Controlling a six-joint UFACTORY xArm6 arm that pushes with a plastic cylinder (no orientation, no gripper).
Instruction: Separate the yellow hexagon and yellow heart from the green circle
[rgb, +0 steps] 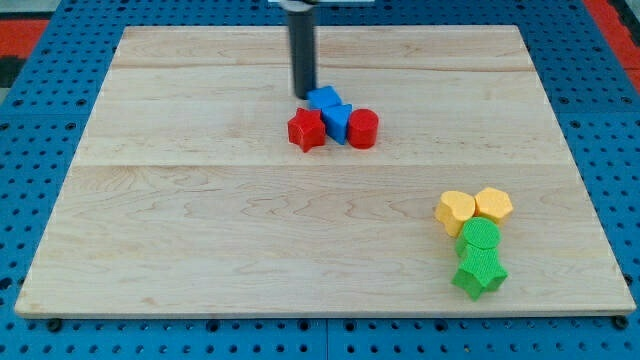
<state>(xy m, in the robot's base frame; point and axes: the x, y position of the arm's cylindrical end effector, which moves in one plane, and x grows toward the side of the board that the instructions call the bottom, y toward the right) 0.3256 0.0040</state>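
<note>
The yellow heart (454, 211) and yellow hexagon (493, 205) sit side by side at the view's lower right, touching each other. The green circle (481, 238) lies just below them and touches both. A green star (479, 273) touches the circle from below. My tip (303, 95) is far away at the view's upper middle, just left of a blue block (323, 99) and apart from the yellow and green group.
A red star (306, 130), a blue triangle-like block (337, 122) and a red cylinder (363, 129) cluster below the tip. The wooden board (200, 220) lies on a blue pegboard; its right edge is well away from the yellow hexagon.
</note>
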